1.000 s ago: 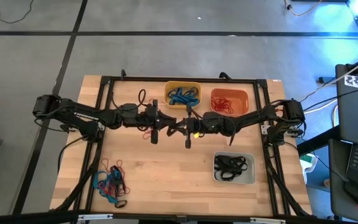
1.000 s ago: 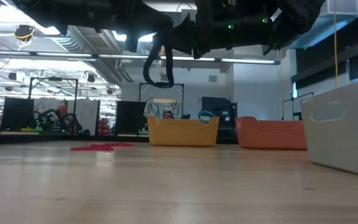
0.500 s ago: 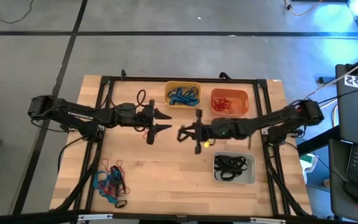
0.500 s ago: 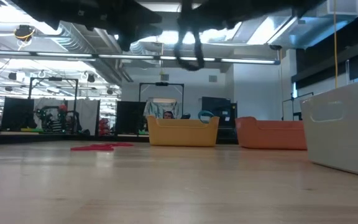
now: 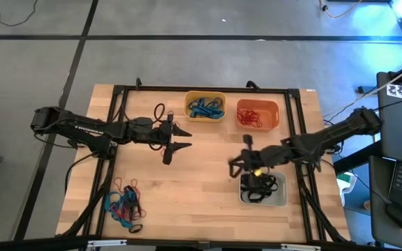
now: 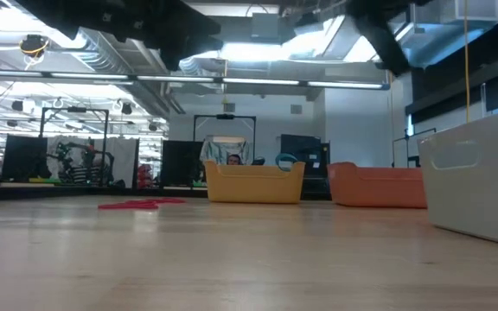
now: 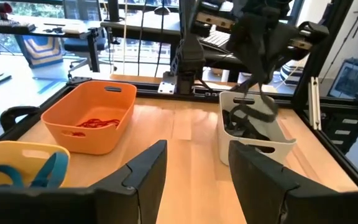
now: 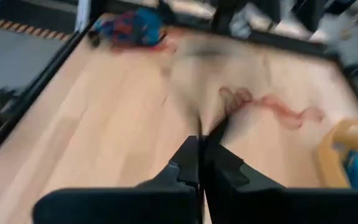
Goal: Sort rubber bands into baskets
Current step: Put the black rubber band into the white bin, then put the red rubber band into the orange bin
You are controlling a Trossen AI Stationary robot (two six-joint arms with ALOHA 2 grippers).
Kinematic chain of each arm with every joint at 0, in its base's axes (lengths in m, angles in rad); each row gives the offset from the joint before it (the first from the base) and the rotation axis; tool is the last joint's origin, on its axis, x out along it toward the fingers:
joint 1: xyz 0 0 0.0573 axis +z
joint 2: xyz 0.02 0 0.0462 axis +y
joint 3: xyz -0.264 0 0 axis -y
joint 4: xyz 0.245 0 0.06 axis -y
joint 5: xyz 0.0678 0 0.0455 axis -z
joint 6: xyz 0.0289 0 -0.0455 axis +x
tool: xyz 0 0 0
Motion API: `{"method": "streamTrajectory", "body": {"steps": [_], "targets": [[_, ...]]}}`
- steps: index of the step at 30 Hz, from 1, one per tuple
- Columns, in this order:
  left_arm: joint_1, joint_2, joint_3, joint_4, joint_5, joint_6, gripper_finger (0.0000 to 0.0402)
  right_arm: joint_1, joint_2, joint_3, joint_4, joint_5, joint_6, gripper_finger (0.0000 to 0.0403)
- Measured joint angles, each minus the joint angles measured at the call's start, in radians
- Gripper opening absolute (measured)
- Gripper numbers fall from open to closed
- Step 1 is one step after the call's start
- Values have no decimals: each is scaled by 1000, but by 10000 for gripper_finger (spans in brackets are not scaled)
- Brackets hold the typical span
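A: High view first: the right gripper [image 5: 237,166] sits just at the far-left corner of the pale grey basket [image 5: 280,200], fingers pinched tight together. That basket already holds a tangle of black bands [image 5: 258,186].

B: Is it carrying anything? From the left wrist view a dark loop [image 7: 252,111] dangles under that arm, right over the grey tub [image 7: 272,144]. I'd call it a black band, though I can't tell exactly how it's caught.

A: Agreed, looks like a delivery step to me. And the left gripper [image 5: 182,138]?

B: Spread wide and empty, hovering mid-table just in front of the yellow basket [image 5: 220,95], which has the blue bands [image 5: 206,107]. The orange basket [image 5: 276,107] next door has the red bands [image 5: 250,116].

A: Plenty left, too. There's a mixed pile [image 5: 123,206] of blue, red and black loops down at the near-left corner of the table [image 5: 187,202], and one red band [image 5: 163,148] lying loose under the left arm.

B: So the call: the right arm needs to get squarely above the grey tub and let go. The left, already open, could drop onto that stray red one.

A: Careful with it though, thin loops lie flat on wood.
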Motion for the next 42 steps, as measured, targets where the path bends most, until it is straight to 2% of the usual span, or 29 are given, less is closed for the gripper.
{"method": "streamTrajectory", "body": {"steps": [9, 13, 19, 24, 27, 30, 36, 42], "targets": [[0, 1, 0, -5, 0, 0, 170, 77, -37, 0, -323, -167, 336, 14], [0, 1, 0, -8, 0, 1, 170, 80, -11, 0, -451, -190, 502, 15], [0, 1, 0, -40, -1, -2, 170, 77, 55, 0, -551, -223, 674, 15], [0, 1, 0, -52, -1, -2, 170, 77, 126, 0, -581, -279, 733, 19], [0, 1, 0, -55, -1, -3, 170, 77, 156, 0, -611, -288, 771, 45], [0, 1, 0, -55, -1, -3, 170, 77, 165, 0, -628, -323, 792, 94], [0, 1, 0, -55, -1, -4, 170, 39, 159, 0, -632, -503, 795, 186], [0, 1, 0, -73, -1, -10, 170, -58, 159, 36, -644, -662, 744, 217]]}}
